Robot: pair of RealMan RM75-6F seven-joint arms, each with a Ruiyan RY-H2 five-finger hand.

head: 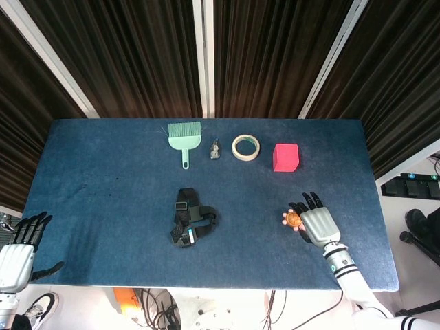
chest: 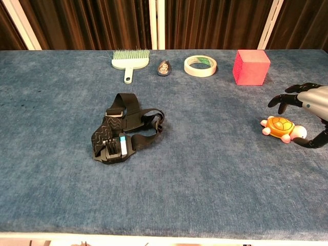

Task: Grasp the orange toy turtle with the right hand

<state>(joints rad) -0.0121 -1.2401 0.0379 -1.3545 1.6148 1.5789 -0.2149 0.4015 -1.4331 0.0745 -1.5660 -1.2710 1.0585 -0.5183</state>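
Chest view, right edge: right hand [chest: 307, 110] spread wide over orange toy turtle [chest: 281, 127], not gripping; approach step; next, fingers need closing around shell

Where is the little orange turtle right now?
The orange toy turtle sits near the table's right edge, in front of the red cube, with the right robot hand spread just above it.

The chest view's edge cuts off my right hand [chest: 311, 105], and the head view's corner crops my left hand [head: 17, 256].
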